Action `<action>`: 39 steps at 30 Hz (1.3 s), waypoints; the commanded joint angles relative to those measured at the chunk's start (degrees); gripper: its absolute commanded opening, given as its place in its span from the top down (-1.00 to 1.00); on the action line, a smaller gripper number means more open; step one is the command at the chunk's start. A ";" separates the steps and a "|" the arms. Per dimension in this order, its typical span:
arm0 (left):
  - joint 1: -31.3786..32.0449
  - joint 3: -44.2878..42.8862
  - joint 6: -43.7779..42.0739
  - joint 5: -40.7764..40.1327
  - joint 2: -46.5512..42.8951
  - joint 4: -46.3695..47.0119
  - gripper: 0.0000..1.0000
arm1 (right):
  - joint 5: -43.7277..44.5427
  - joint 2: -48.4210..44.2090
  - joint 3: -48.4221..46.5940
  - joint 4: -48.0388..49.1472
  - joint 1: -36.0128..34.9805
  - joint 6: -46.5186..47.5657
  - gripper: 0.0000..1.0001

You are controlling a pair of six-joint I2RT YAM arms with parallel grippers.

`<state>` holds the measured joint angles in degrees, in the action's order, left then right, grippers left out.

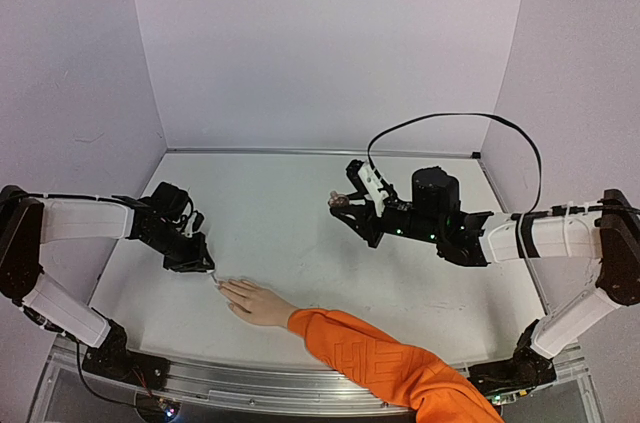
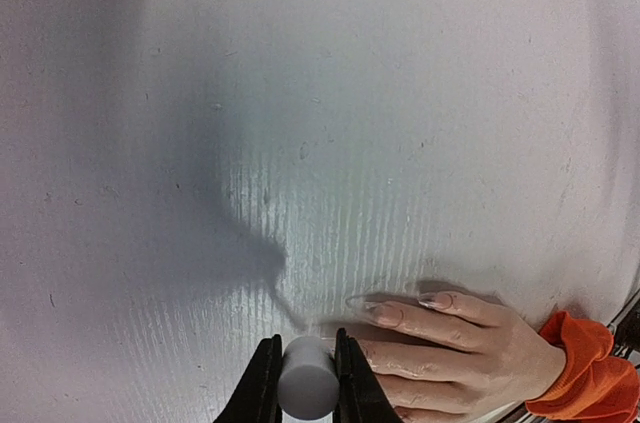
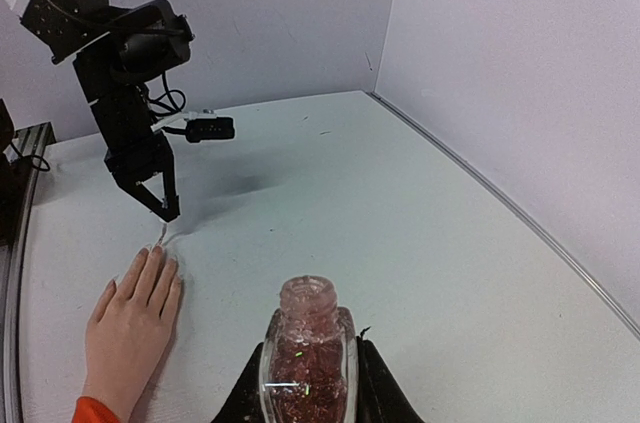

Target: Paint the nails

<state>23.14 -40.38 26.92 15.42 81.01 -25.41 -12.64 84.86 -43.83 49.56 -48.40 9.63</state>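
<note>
The left gripper [image 2: 306, 353] is clamped on a pale grey brush cap [image 2: 307, 390], just beside the fingertips of the hand [image 1: 255, 301]. The hand lies flat at the table's [image 1: 300, 193] 6 o'clock edge. At its 2 o'clock, the right gripper [image 3: 308, 375] grips the open glitter-polish bottle [image 3: 306, 328]. The nails [image 2: 437, 300] look bare, so painting seems barely begun.

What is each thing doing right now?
orange-sleeved hand: flat, palm down.
nails: bare-looking, no glitter polish seen.
polish bottle: upright, uncapped.
brush cap: gripped, beside the nails.
left robot hand: shut on brush cap.
right robot hand: shut on polish bottle.
</note>
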 commanded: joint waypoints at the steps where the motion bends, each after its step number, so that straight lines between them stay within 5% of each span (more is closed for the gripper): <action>1: -0.33 -0.94 -0.20 -1.63 -2.54 0.17 1.00 | -0.56 -0.29 -2.40 4.23 0.26 -0.22 1.00; 20: -0.02 -0.95 0.33 5.60 -1.98 1.43 1.00 | -1.15 -0.24 -2.48 4.23 0.28 -0.47 1.00; 39: 0.10 -1.56 -0.04 2.65 0.89 1.90 1.00 | -0.96 0.09 -2.48 4.23 0.26 -0.31 1.00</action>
<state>23.20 -40.38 27.03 19.35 81.89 -25.39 -12.86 84.88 -43.86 49.60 -48.40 9.63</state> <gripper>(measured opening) 0.152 0.220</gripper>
